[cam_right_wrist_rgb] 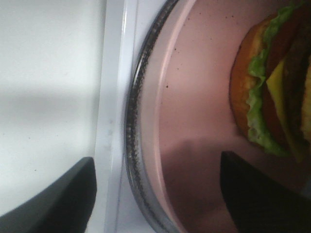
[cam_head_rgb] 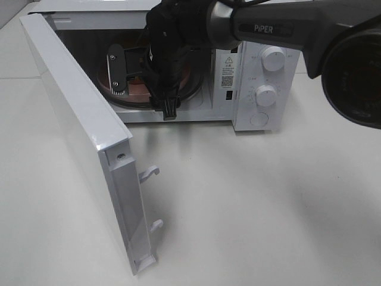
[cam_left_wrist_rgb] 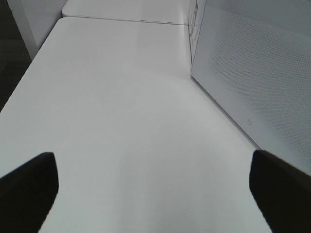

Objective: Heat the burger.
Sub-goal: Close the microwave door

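The burger (cam_right_wrist_rgb: 272, 82), a brown bun with lettuce, cheese and patty, lies on the pink plate (cam_right_wrist_rgb: 194, 97). The plate rests on the glass turntable (cam_right_wrist_rgb: 132, 126) inside the microwave (cam_head_rgb: 250, 113). My right gripper (cam_right_wrist_rgb: 155, 160) is open, and the plate's front rim lies between its fingers. One finger is over the plate beside the burger, the other out over the door sill, and neither touches the burger. From above, the right arm (cam_head_rgb: 172, 53) reaches into the cavity and hides the burger; part of the plate (cam_head_rgb: 140, 89) shows. My left gripper (cam_left_wrist_rgb: 153, 167) is open over bare table.
The microwave door (cam_head_rgb: 77, 119) stands wide open, swung out to the left front with its latch hooks (cam_head_rgb: 149, 173) sticking out. Its outer face (cam_left_wrist_rgb: 252, 82) is beside my left gripper. Two knobs (cam_head_rgb: 274, 59) sit on the right-hand panel. White table (cam_head_rgb: 268, 208) spreads in front.
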